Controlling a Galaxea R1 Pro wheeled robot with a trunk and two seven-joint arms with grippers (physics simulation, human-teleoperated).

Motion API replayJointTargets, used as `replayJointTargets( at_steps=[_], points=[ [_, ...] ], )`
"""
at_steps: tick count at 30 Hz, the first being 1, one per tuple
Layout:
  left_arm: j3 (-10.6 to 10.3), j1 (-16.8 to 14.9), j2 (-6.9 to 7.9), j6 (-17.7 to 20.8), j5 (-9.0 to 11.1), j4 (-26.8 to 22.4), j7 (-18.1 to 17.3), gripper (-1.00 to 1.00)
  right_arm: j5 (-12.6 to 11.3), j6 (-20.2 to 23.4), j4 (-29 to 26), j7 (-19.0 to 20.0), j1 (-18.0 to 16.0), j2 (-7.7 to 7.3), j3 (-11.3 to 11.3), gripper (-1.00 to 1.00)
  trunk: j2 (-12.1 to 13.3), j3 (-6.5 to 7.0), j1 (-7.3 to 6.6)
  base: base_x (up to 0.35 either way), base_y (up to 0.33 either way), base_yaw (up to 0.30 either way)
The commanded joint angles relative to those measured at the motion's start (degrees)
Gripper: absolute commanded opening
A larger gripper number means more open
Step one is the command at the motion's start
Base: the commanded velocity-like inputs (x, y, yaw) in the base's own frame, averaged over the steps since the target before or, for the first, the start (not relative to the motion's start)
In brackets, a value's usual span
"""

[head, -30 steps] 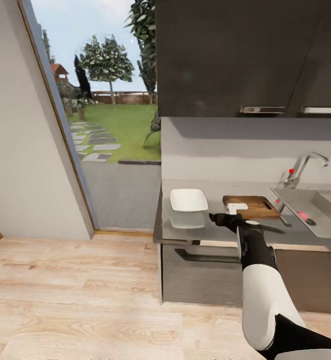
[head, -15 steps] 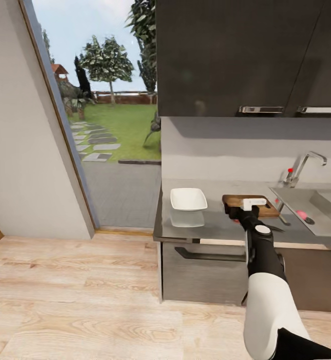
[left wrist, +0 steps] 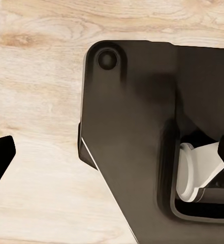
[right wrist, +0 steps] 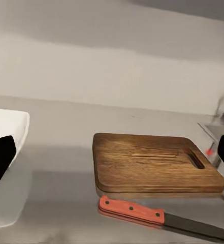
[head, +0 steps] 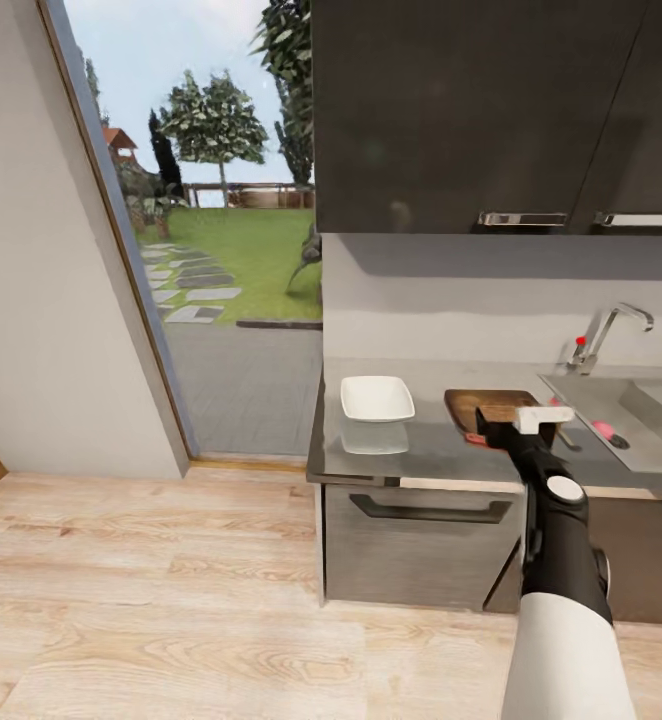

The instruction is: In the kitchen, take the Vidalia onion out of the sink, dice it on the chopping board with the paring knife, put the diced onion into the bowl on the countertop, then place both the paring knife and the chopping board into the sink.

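Note:
The chopping board (head: 486, 402) lies on the grey countertop (head: 421, 455), and the white bowl (head: 377, 398) stands to its left. My right gripper (head: 503, 426) hovers over the board's front edge, partly covering it. In the right wrist view the board (right wrist: 152, 162) is straight ahead, with the paring knife (right wrist: 134, 210) on the counter just in front of it. The right gripper (right wrist: 112, 152) is open and empty. A small pink Vidalia onion (head: 605, 430) lies in the sink (head: 661, 450) at the right. The left gripper (left wrist: 114, 152) is open over the wooden floor.
The chrome tap (head: 603, 338) stands behind the sink. Dark upper cabinets (head: 491, 110) hang above the counter. A drawer handle (head: 426, 512) sticks out under the counter edge. A glass door to the garden (head: 221, 230) is at the left, with wooden floor (head: 171, 590) before it.
My right arm has swung rightward along the counter's front, from between bowl and board to the board's right part. The view has barely shifted.

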Motion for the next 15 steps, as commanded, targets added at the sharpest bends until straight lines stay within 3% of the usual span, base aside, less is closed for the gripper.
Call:
replayJointTargets(
  at_steps=[1,3,4,11,15],
  points=[
    [0.13,0.02,-0.04,-0.05,0.13,-0.09,-0.04,1.0,-0.1,0.14,-0.83,1.34,0.27,0.07,-0.18,1.0,-0.12,-0.11,0.04,0.0,0.0,0.0],
    [0.13,0.02,-0.04,-0.05,0.12,-0.09,-0.04,1.0,-1.01,0.08,-3.11,3.55,1.28,0.07,-0.14,1.0,-0.12,-0.11,0.04,0.0,0.0,0.0],
    [0.13,0.02,-0.04,-0.05,0.09,-0.09,-0.04,1.0,-1.68,-0.14,-6.57,5.25,3.98,0.07,-0.1,1.0,-0.12,-0.11,0.04,0.0,0.0,0.0],
    [0.13,0.02,-0.04,-0.05,0.14,-0.09,0.1,1.0,-1.97,-5.56,-9.96,5.21,9.34,0.07,-0.01,1.0,-0.12,-0.11,0.04,0.0,0.0,0.0],
    [0.13,0.02,-0.04,-0.05,0.15,-0.09,0.13,1.0,-1.99,-6.47,-10.15,4.98,10.88,0.07,-0.09,1.0,-0.12,-0.11,0.04,0.0,0.0,0.0]
  ],
)
